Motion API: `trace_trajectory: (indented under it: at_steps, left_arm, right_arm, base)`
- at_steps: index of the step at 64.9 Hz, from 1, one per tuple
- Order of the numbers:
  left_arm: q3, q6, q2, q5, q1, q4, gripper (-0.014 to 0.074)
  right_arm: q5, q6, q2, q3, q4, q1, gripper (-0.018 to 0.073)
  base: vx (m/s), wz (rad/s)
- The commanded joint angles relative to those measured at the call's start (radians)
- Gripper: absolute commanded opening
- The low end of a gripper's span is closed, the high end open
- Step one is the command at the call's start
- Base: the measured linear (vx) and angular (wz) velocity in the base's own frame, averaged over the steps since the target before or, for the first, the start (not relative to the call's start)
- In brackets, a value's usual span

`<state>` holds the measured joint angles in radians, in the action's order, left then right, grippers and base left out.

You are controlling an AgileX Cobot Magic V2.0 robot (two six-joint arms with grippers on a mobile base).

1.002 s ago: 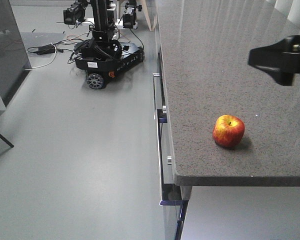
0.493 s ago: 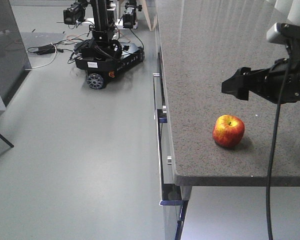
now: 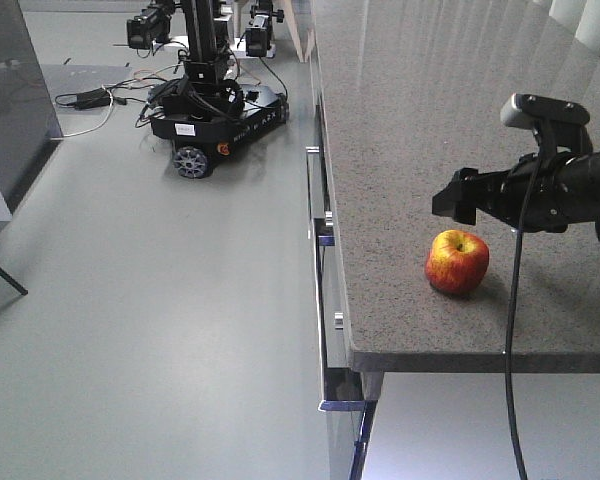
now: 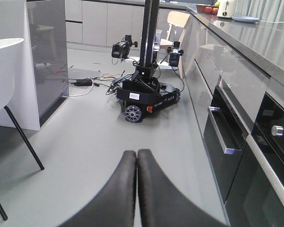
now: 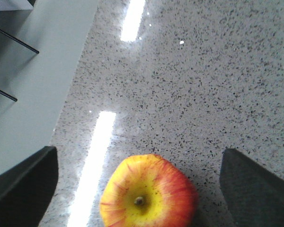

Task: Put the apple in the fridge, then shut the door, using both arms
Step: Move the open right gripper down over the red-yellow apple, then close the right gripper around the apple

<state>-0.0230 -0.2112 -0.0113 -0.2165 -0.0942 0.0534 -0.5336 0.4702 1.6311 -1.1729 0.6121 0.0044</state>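
The apple [image 3: 457, 262], red with yellow patches, sits stem-up on the speckled grey counter [image 3: 430, 120] near its front edge. My right gripper [image 3: 456, 198] hovers just above it, coming in from the right. In the right wrist view the apple [image 5: 149, 194] lies below and between the two wide-apart fingers [image 5: 26, 182], untouched, so my right gripper [image 5: 138, 153] is open. My left gripper [image 4: 136, 155] is shut on nothing, at about counter height over the floor. The fridge [image 3: 15, 100] shows only as a dark grey face at far left [image 4: 47, 61]; the door's state cannot be told.
A black wheeled robot base [image 3: 215, 100] with cables stands on the floor beyond. Metal drawer handles [image 3: 320, 300] run down the counter front. Oven fronts [image 4: 227, 142] line the right of the left wrist view, and a white chair [image 4: 2, 61] stands at its left.
My right arm has swung in from the right edge and come down over the apple. The apple has not moved.
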Motion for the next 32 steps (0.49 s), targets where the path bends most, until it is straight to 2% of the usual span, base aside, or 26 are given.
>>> trace_trajectory:
  at_steps: [1, 32]
  left_arm:
    - [-0.03, -0.003, -0.016, 0.073, 0.004, 0.001, -0.0005]
    - [-0.03, -0.003, -0.016, 0.073, 0.004, 0.001, -0.0005]
  right_arm:
    - [0.049, 0.009, -0.016, -0.033, 0.018, -0.002, 0.0649]
    - [0.022, 0.008, 0.07, -0.033, 0.021, -0.002, 0.0633]
  base:
    - [0.0, 0.0]
    - [0.0, 0.0]
